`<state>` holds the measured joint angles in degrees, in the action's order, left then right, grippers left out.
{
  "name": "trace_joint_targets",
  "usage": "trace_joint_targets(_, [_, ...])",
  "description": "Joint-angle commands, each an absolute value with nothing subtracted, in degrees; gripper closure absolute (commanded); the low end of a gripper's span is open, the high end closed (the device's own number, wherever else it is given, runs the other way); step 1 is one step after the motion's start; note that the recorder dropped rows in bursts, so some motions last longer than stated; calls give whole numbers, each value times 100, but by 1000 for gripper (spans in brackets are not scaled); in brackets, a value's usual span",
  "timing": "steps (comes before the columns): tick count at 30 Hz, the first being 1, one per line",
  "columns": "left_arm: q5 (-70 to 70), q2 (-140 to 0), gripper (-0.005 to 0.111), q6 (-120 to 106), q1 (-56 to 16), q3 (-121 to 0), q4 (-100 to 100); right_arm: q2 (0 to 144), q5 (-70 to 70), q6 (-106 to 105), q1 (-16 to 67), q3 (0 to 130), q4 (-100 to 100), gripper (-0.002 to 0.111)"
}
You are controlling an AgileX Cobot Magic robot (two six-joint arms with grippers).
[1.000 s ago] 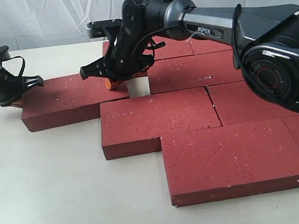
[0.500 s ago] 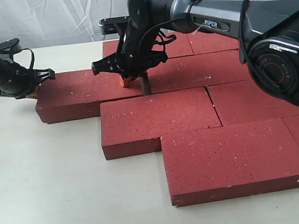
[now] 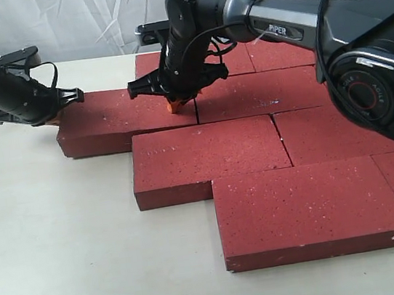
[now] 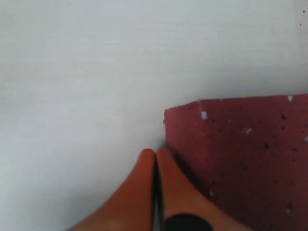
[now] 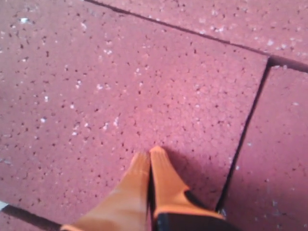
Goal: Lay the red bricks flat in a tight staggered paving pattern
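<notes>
Both jaws are shut, serving as blunt pushers. The left gripper (image 3: 53, 118) leans on the left-hand brick (image 3: 123, 117) at its left end. The right gripper (image 3: 175, 106) presses its top, beside the tight seam with the neighbouring brick (image 3: 256, 95).

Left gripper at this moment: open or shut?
Shut. The left gripper shows orange fingertips pressed together, nothing between them, beside a corner of the red brick.

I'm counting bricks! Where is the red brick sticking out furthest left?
In the exterior view, that rough dark-red rectangular brick lies flat at the left end of the second row from the back, beside the left arm's orange fingers.
</notes>
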<state>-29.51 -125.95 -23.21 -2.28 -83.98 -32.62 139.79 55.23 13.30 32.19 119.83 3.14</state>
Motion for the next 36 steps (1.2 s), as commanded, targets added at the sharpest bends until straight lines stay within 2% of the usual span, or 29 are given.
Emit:
trace_joint_targets(1, [-3205, -12569, 107, -2299, -369, -8413, -3486, 14226, 5563, 1334, 3067, 11861, -739, 109])
trace_joint_targets(5, [-3235, -12504, 107, -1905, -49, -8413, -2497, 14080, 4908, 1334, 3067, 11861, -144, 109])
trace_joint_targets(11, [-3484, -12432, 107, -1917, 374, -8413, -2670, 13759, 4854, 1262, 3067, 11861, -75, 109])
trace_joint_targets(31, [-3730, -12432, 107, -2010, -276, -8413, -3361, 13221, 5368, 1225, 3067, 11861, -49, 109])
trace_joint_targets(36, [-3695, -12432, 107, -2009, -248, -8413, -3058, 13209, 5471, 1224, 3067, 11861, -61, 109])
